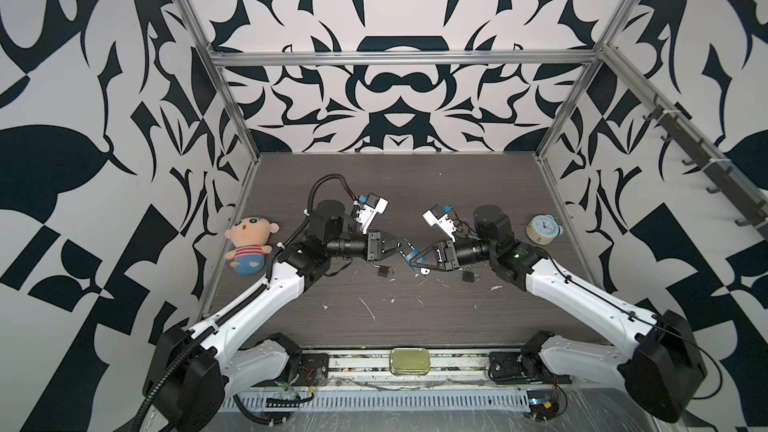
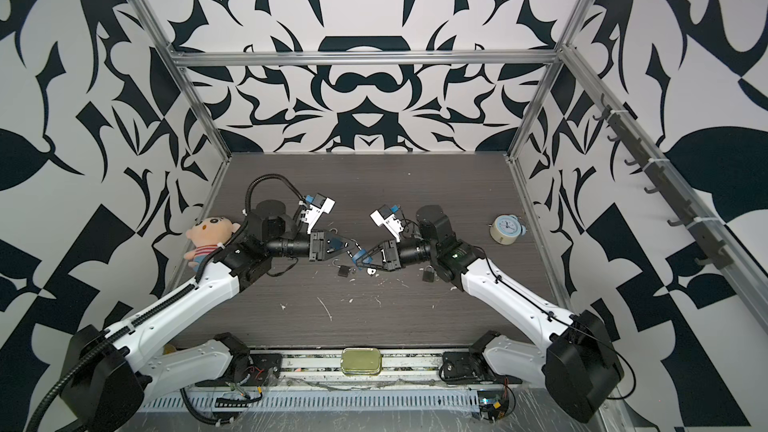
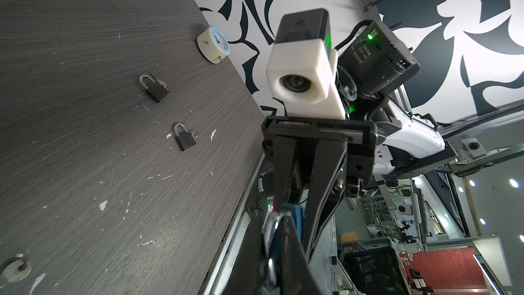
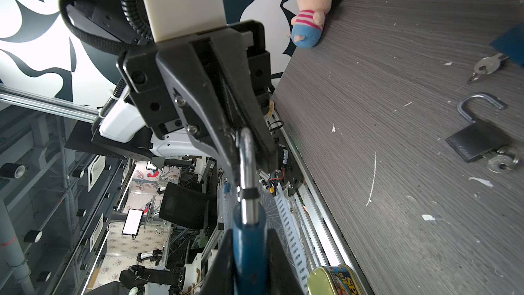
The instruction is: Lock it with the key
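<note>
1. Both grippers meet mid-table: the left gripper (image 1: 401,247) pinches a blue padlock (image 4: 249,246) by its metal loop, and the right gripper (image 1: 415,260) clamps its body.
2. One loose key (image 1: 424,271) lies on the table (image 1: 374,322), just nearer than the right gripper.
3. One tin (image 4: 336,279) at the near edge shows "SP"; the clock (image 1: 541,228) face is too small to read.

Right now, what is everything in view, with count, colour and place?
blue padlocks: 2, blue, one held between both grippers, one on the table left of centre
closed padlocks: 2, black, table, right of centre
open padlock: 1, black, table, left of centre
loose key: 1, silver, table centre
doll: 1, pink, table's left edge
clock: 1, cream and blue, table's right edge
tin: 1, gold, front rail
left gripper: 1, black, shut on the shackle
right gripper: 1, black, shut on the blue body
</note>
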